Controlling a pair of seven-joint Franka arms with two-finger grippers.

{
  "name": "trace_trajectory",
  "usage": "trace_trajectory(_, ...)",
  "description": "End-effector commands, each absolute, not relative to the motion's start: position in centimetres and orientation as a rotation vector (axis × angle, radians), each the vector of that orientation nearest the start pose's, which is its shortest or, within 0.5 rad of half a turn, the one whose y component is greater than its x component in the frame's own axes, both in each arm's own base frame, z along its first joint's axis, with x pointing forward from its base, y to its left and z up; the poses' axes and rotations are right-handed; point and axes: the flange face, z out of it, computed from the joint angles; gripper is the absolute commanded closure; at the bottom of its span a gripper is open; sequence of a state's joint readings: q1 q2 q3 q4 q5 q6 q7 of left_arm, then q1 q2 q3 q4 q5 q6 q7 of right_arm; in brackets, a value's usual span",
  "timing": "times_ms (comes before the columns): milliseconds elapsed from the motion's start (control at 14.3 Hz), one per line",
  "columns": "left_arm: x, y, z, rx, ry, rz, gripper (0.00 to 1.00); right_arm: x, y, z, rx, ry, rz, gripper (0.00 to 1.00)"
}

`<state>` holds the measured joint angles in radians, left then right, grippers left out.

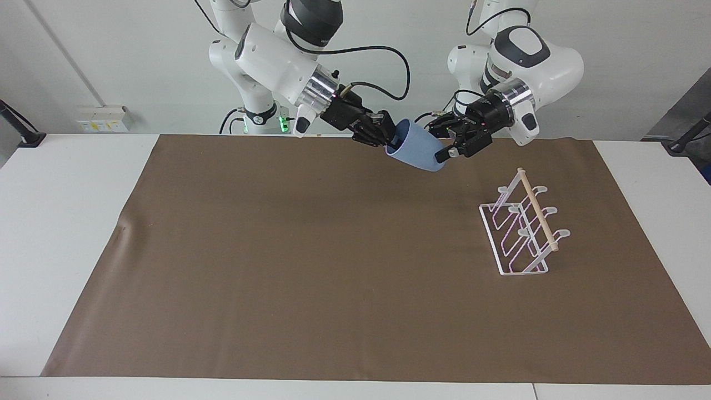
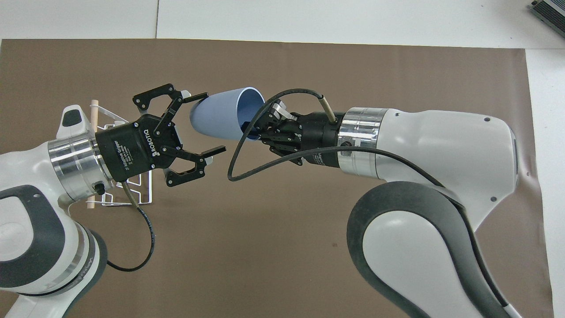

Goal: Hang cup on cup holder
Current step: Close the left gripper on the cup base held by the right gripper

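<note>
The light-blue cup (image 1: 417, 151) hangs tilted in the air over the brown mat, rim toward the right arm; it also shows in the overhead view (image 2: 218, 115). My right gripper (image 1: 389, 139) is shut on the cup's rim, one finger inside (image 2: 254, 128). My left gripper (image 1: 440, 143) is open, its fingers straddling the cup's base end (image 2: 211, 123) with a gap on one side. The white wire cup holder (image 1: 522, 228) with its wooden dowel stands on the mat toward the left arm's end. In the overhead view the cup holder (image 2: 132, 196) is partly hidden under the left wrist.
The brown mat (image 1: 305, 250) covers most of the white table (image 1: 66, 222). A dark box corner (image 2: 549, 11) lies on the table farther from the robots, at the right arm's end.
</note>
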<state>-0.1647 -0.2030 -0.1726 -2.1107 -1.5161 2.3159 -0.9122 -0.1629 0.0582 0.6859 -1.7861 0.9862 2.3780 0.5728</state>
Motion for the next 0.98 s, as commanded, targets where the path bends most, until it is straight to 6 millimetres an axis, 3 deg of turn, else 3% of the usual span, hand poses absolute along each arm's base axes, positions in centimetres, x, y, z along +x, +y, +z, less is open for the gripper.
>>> trace_trajectory(0,49.78,-20.38,55.94,1.367,1.304,-0.494,0.19,53.79,30.76,58.92,-2.007,0.671,0.049,1.0)
trace_trajectory(140,49.63,-20.96,55.78,1.371,1.306,-0.491,0.42,53.79,30.76,58.92,-2.007,0.671,0.049,1.0)
trace_trajectory(280,49.64,-20.97,55.86,1.373,1.302,-0.489,0.89,53.8,30.76,59.0,-2.006,0.67,0.048,1.0)
trace_trajectory(351,49.63,-20.99,55.86,1.378,1.298,-0.486,1.0,53.84,30.68,58.92,-2.007,0.673,0.048,1.0)
trace_trajectory(771,49.75,-20.86,56.0,1.399,1.28,-0.476,1.0,53.94,30.52,58.92,-2.005,0.677,0.047,0.97)
trace_trajectory(911,49.79,-20.66,56.08,1.397,1.28,-0.475,1.0,54.03,30.35,58.91,-2.003,0.685,0.048,0.65)
